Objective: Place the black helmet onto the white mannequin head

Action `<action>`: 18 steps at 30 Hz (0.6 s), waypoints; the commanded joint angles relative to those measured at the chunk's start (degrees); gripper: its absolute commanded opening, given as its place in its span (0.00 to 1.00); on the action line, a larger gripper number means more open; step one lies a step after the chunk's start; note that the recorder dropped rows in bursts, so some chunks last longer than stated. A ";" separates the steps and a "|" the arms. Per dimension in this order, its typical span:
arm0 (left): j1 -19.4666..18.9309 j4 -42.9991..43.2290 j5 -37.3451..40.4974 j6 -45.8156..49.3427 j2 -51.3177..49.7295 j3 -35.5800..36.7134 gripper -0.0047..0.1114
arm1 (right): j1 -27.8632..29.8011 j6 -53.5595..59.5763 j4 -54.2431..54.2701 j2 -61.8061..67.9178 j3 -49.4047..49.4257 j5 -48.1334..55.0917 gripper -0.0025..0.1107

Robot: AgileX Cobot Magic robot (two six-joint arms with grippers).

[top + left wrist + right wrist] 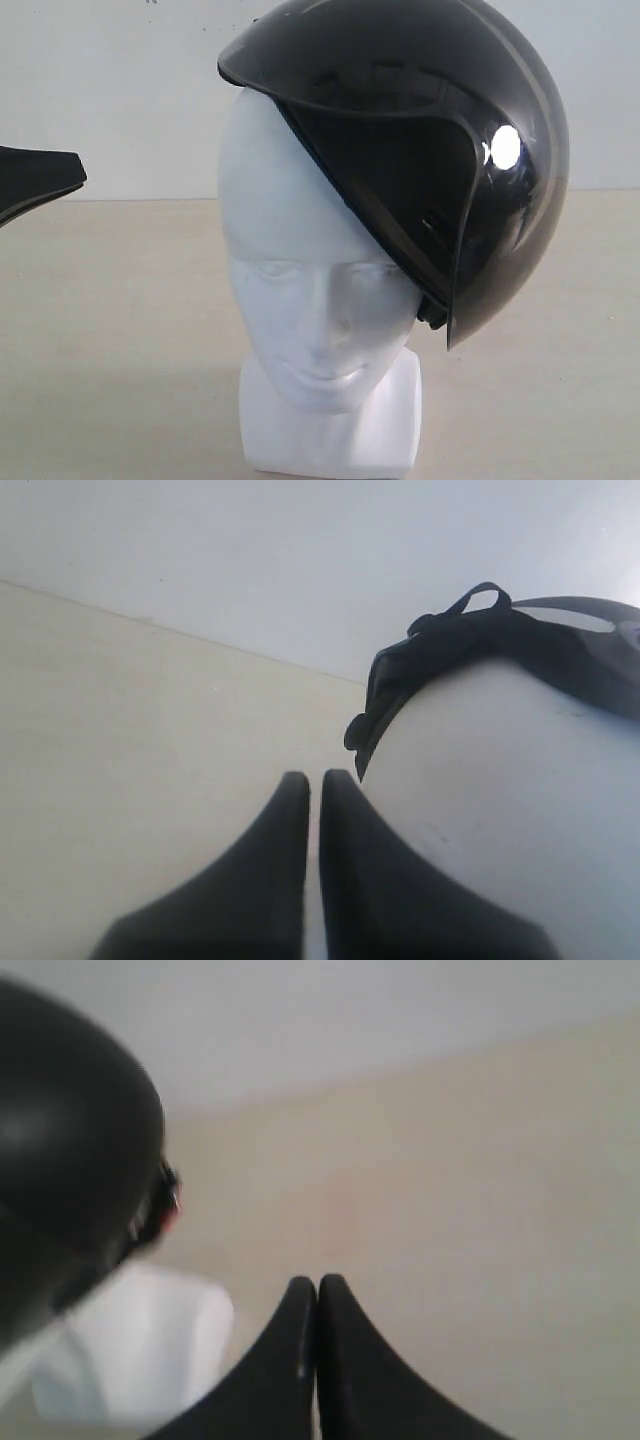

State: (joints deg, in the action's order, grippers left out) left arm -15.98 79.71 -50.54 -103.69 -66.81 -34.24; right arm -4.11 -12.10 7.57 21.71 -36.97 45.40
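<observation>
Bench [110, 340]: pale beige, matte, filling lower half of frame up to white wall [120, 90]. Directly on it, lower centre: white mannequin head [310, 290], upright on blocky base.

Lit brightly and softly all over. Glaring in one round white spot on the right of the black helmet [420, 130]. Faintly shaded under the chin of the white mannequin head [290, 210]. Blurred heavily in the right wrist view, mildly in the left.
</observation>
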 commanded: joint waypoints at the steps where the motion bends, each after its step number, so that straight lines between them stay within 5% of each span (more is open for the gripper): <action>1: -0.07 0.23 0.65 0.62 0.47 0.31 0.08 | 0.10 1.81 -1.53 15.80 -9.46 24.56 0.02; 6: -0.07 3.88 0.65 0.54 0.47 0.31 0.08 | 0.10 3.78 -3.83 26.64 -11.52 24.52 0.02; 14: -0.07 3.17 0.65 0.54 0.47 0.19 0.08 | 0.22 4.94 -6.89 39.12 -11.52 10.43 0.02; 18: -0.07 7.81 -0.25 0.54 0.47 -2.27 0.08 | 2.45 12.10 7.22 46.11 -11.76 10.07 0.02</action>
State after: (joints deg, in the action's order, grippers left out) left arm -15.98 84.99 -50.15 -103.58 -66.73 -34.84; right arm -3.57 -6.13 5.29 63.60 -48.42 56.64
